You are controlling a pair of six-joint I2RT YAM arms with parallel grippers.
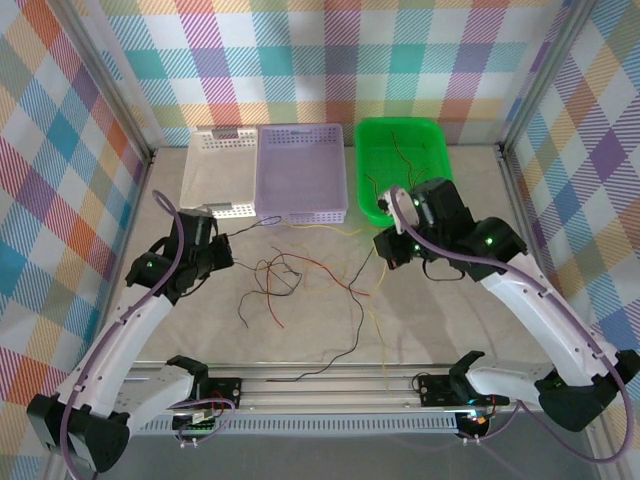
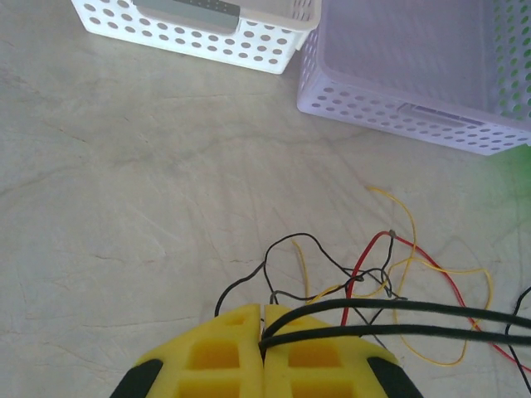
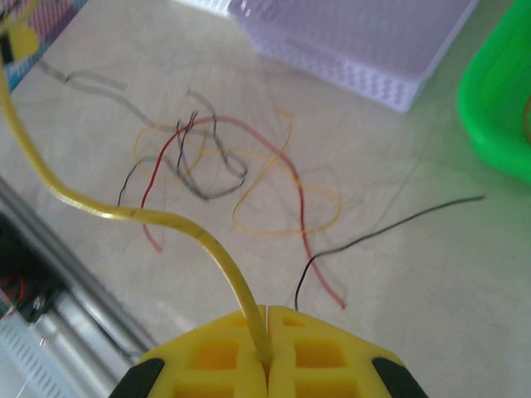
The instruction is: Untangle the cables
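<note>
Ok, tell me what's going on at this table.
Two robot arms are working on a tangle of thin red, yellow and black wires lying in the middle of the table. The left gripper is shut on a black wire, and the right gripper is shut on a yellow wire. The wires are not yet separated.

White arms (image 1: 125, 335) with black joints (image 1: 190, 262), purple-grey cables (image 1: 170, 207) and yellow foam fingers (image 2: 216, 356).
</note>
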